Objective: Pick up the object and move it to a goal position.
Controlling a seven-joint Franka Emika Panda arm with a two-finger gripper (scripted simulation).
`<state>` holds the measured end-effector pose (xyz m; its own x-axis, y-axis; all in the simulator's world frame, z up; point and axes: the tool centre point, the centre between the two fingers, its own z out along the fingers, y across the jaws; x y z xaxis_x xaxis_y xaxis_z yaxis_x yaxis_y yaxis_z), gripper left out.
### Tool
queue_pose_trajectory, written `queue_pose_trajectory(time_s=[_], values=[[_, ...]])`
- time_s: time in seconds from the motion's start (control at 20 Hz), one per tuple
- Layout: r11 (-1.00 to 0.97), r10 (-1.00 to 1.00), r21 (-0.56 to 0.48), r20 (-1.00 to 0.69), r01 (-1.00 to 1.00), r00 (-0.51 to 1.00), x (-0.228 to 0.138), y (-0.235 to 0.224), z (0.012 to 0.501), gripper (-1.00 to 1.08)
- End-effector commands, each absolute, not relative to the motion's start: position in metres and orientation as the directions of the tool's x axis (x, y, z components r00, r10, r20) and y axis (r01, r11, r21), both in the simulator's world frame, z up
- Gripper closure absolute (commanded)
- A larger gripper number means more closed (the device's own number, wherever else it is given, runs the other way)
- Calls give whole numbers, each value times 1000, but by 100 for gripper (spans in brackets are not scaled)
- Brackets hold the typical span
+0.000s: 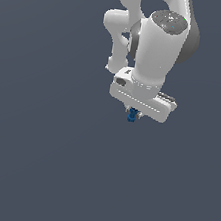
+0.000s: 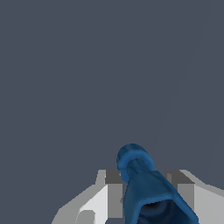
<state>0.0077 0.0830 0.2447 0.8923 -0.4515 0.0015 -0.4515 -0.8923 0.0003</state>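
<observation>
The object (image 1: 131, 116) is a tiny bright-blue knob-shaped piece poking out just beneath the white gripper (image 1: 133, 112) in the exterior view. In the wrist view the object (image 2: 146, 186) fills the space between the grey fingers (image 2: 113, 192), with its rounded blue tip pointing away from the camera and a darker hollow end nearest it. The gripper (image 2: 146, 192) is shut on the object, a finger pressed to each side. The white arm hides most of the fingers in the exterior view. No goal marker shows in either view.
A plain dark grey surface (image 1: 33, 161) fills the whole background in both views. The arm's white links (image 1: 158, 44) stand above the gripper, towards the top of the exterior view.
</observation>
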Motion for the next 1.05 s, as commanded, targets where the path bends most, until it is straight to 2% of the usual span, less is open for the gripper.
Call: queue_pose_trajectory(time_s=[0.0,0.45,1.0], values=[[-892,-452,1,1,-452,892,16,88,267,108],[-892,-451,0,0,-451,892,37,99,319,108],[-893,-451,0,0,-451,893,46,103,337,108]])
